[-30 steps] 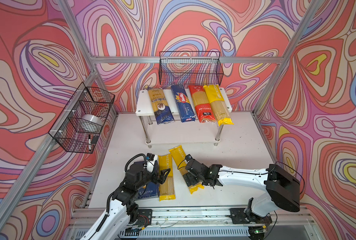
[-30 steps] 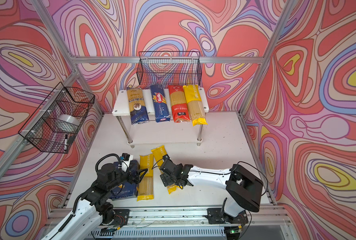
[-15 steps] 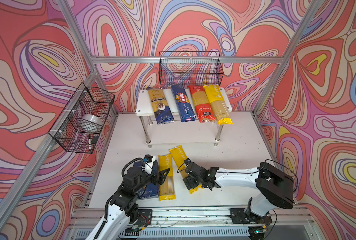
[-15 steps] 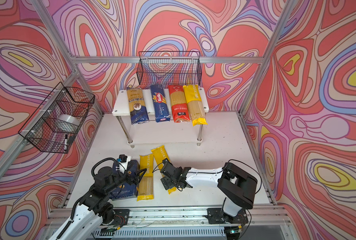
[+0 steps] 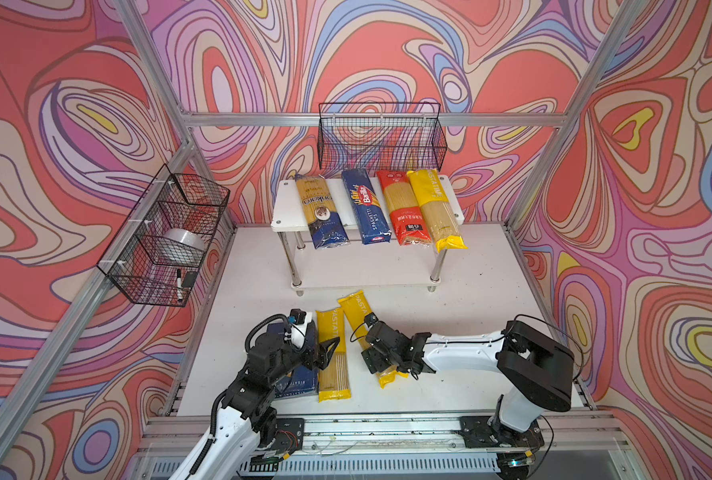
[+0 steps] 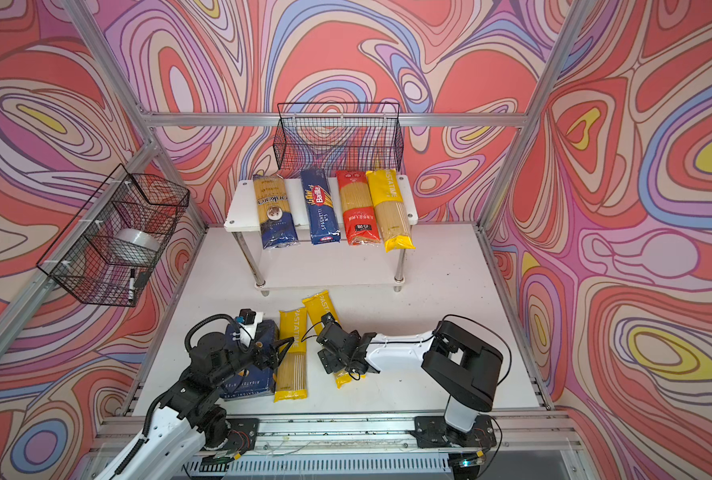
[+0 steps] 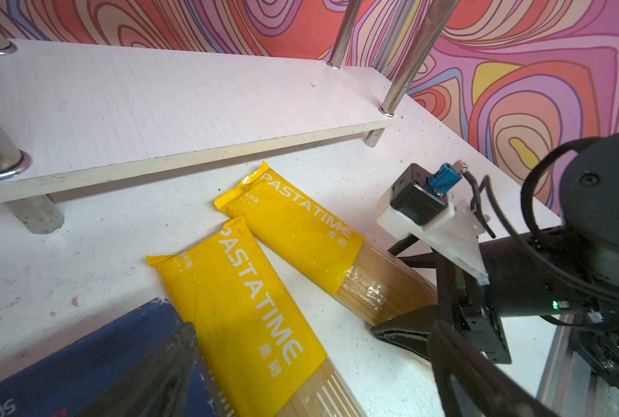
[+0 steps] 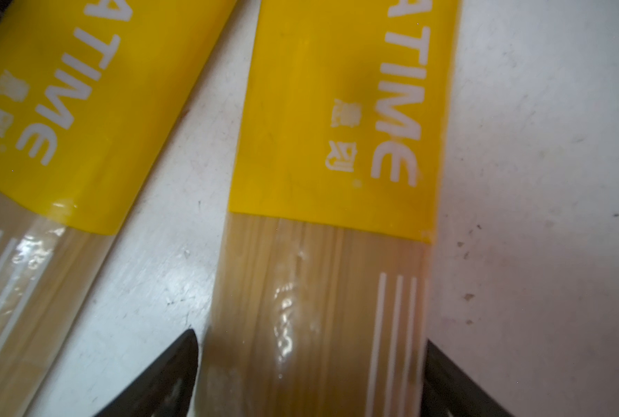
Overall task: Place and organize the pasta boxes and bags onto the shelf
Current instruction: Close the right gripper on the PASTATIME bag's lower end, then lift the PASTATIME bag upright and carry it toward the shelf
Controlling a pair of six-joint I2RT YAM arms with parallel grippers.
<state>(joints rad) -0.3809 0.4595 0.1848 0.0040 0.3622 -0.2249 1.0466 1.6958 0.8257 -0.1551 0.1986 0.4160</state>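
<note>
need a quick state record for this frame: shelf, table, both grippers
top shelf board: dark blue gold-topped spaghetti bag, narrow dark blue Barilla spaghetti box, red spaghetti bag, yellow PASTATIME shelf bag, side by side
lower shelf board: nothing on it
white table: angled yellow PASTATIME bag, straight yellow PASTATIME bag, wide dark blue rigatoni box
right gripper: open, jaws astride the angled bag's clear window; grip not confirmed
left gripper: open, over the straight bag, by the rigatoni box

The near left yellow bag and near right yellow bag read "PASTATIME". The far blue box reads "Barilla SPAGHETTI N.5".
</note>
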